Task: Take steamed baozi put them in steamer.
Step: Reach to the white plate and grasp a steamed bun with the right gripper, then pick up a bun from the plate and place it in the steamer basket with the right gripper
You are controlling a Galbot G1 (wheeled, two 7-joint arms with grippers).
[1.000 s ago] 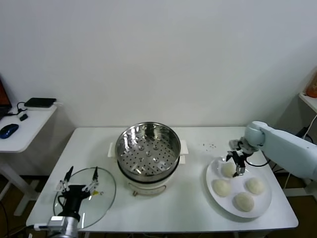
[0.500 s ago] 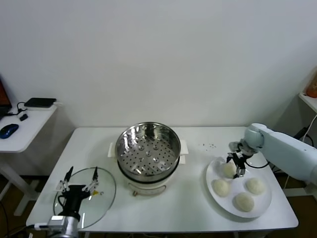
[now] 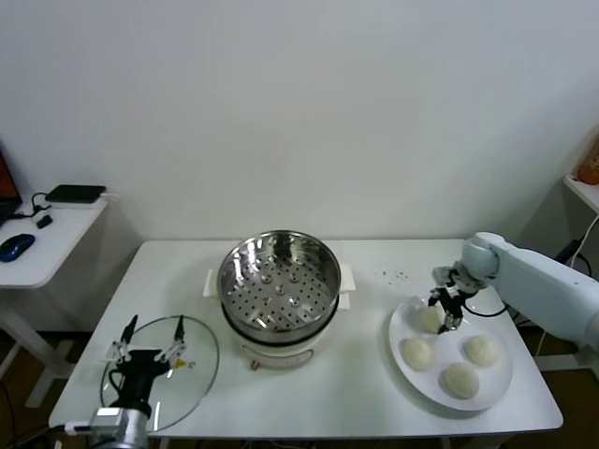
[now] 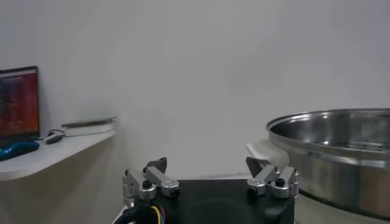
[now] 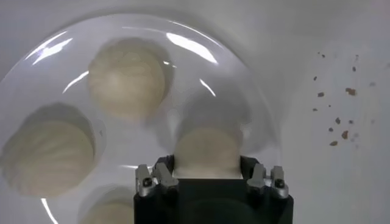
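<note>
Four cream-white baozi lie on a white plate [image 3: 496,383] at the right. My right gripper [image 3: 443,316] is down on the far-left one [image 3: 430,319], with its fingers against both sides of it. In the right wrist view this baozi [image 5: 207,152] fills the space between the fingers of the right gripper [image 5: 207,173]. The other three [image 3: 417,354] [image 3: 481,350] [image 3: 460,380] lie free. The steel steamer [image 3: 279,281] stands empty on its white base at the table's middle. My left gripper [image 3: 150,339] is parked open above the glass lid [image 3: 192,374] at the front left.
The steamer's rim [image 4: 341,152] shows beside the left gripper [image 4: 207,170] in the left wrist view. Dark crumbs [image 3: 398,275] lie on the table behind the plate. A side table [image 3: 37,253] with a mouse stands at the far left.
My right gripper has shifted slightly left and settled around the far-left baozi. The left arm has not moved.
</note>
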